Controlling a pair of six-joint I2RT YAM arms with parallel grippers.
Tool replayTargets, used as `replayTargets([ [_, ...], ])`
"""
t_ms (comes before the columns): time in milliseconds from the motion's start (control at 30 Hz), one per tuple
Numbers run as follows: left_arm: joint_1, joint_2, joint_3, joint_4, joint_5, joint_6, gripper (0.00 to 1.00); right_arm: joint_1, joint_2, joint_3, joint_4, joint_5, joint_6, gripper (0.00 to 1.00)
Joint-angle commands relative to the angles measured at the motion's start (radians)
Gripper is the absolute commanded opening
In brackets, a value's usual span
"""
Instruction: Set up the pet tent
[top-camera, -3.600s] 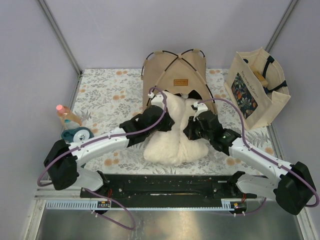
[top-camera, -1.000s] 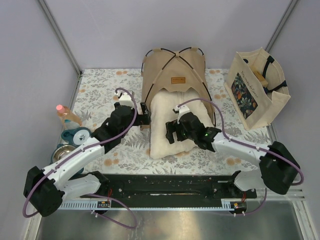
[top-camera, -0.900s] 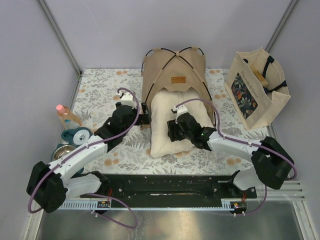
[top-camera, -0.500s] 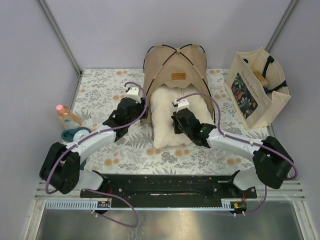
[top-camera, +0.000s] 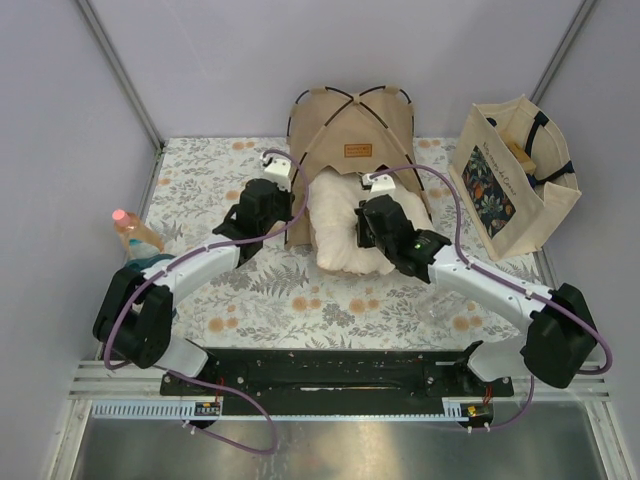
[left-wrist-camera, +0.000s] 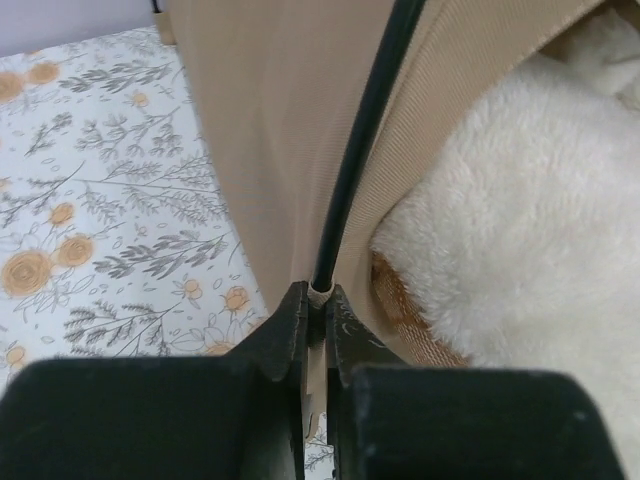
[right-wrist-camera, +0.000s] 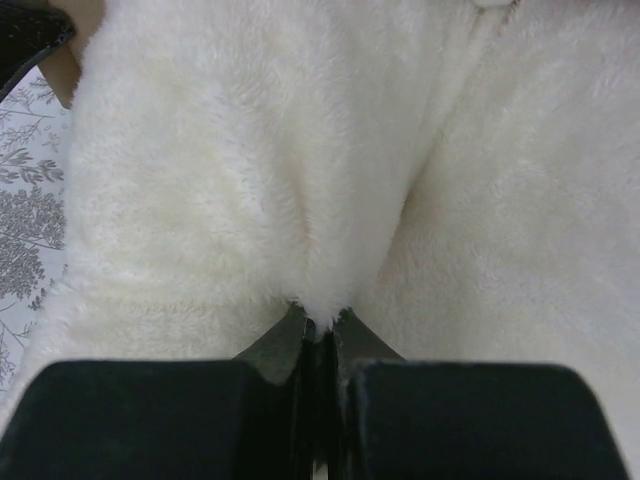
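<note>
Pinching the ribbed tan tent (left-wrist-camera: 270, 130) at the foot of its thin black pole (left-wrist-camera: 365, 130), the left gripper (left-wrist-camera: 316, 310) is clamped, canvas rising ahead of its fingers. The right gripper (right-wrist-camera: 318, 325) nips a tuft of fluffy white cushion (right-wrist-camera: 250, 150), which is bunched deeper into the tent than a second ago.

Pale lilac walls (top-camera: 300, 50) w/ floral table cover (top-camera: 200, 190).

The left fingers (left-wrist-camera: 285, 335), wide a second ago, now pinch the edge of the pet tent (top-camera: 350, 120) at the end of a black pole (left-wrist-camera: 360, 150). The right fingers (right-wrist-camera: 275, 345) have clamped on a tuft of the cushion (top-camera: 335, 230), pushed ahead of them, seemingly deeper into the tent.
</note>
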Motion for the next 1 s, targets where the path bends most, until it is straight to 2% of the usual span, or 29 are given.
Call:
replayTargets([
  [0,0.013,0.024,0.033,0.035,0.102,0.053,0.0,-0.035,-0.034,0.055,0.037,0.005,0.018,0.0],
  [233,0.001,-0.071,-0.009,-0.05,0.254,0.025,0.0,-0.04,-0.067,0.085,0.025,-0.084,0.054,0.0],
  [533,-0.134,-0.286,-0.088,-0.267,0.172,-0.073,0.0,-0.04,-0.21,0.065,-0.037,-0.116,0.122,0.0],
  [600,-0.163,-0.329,-0.111,-0.297,0.17,-0.108,0.0,-0.038,-0.236,0.026,0.023,-0.125,0.095,0.0],
  [767,-0.225,-0.43,-0.18,-0.307,0.188,-0.162,0.0,-0.04,-0.215,-0.151,0.383,-0.272,-0.106,0.0],
  [900,-0.228,-0.481,-0.207,-0.333,0.172,-0.173,0.0,-0.041,-0.065,-0.161,0.462,-0.331,-0.173,0.0],
  [967,-0.228,-0.501,-0.214,-0.341,0.167,-0.179,0.0,-0.041,0.003,-0.172,0.494,-0.348,-0.151,0.0],
])
